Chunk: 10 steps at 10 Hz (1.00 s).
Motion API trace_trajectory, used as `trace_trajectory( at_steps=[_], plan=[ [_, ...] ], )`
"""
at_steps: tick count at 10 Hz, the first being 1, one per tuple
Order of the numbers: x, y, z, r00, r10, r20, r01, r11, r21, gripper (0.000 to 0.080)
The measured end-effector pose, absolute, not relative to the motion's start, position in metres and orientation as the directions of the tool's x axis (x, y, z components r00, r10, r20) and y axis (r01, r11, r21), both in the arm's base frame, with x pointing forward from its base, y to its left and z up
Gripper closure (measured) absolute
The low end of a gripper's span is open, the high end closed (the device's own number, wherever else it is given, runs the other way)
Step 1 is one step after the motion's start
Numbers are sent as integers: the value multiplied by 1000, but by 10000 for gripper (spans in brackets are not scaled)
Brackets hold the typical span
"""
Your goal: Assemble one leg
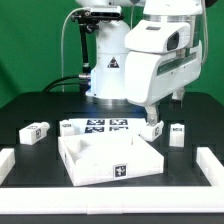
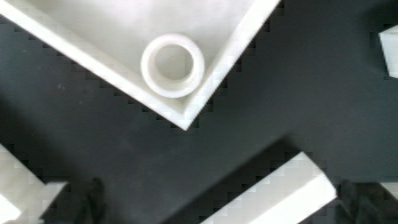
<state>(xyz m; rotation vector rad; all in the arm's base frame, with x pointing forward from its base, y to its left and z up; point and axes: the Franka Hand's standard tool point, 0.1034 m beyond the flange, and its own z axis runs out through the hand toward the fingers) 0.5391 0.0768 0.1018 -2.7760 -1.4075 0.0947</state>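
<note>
My gripper [image 1: 150, 121] hangs low over the table just behind the far right corner of the large white rimmed panel [image 1: 85, 168]. Its fingers stand wide apart, open. One leg [image 1: 153, 130], a stubby white peg with a tag, lies right under it. In the wrist view the leg [image 2: 285, 187] lies slantwise between the two dark fingers [image 2: 80, 200], nearer one of them; I cannot tell whether it touches. The gripper [image 2: 222, 208] is not closed on it. The panel's corner [image 2: 98, 40] with a round hole [image 2: 173, 66] shows beyond.
Another leg [image 1: 36, 131] lies at the exterior view's left and one more [image 1: 178, 134] at its right. The marker board [image 1: 97, 126] lies behind the panel. White border blocks [image 1: 213, 168] stand at the table's sides. The robot's base [image 1: 108, 70] rises at the back.
</note>
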Motion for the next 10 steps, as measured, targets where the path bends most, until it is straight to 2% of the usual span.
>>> trace_trajectory(
  at_steps=[7,9,10],
  plan=[
    [538,77,100,590,807,-43,805,-591,-54,150],
    [539,75,109,576,816,-47,814,-578,-54,150],
    [536,71,110,534,845,-29,844,-535,-39,150]
  ],
)
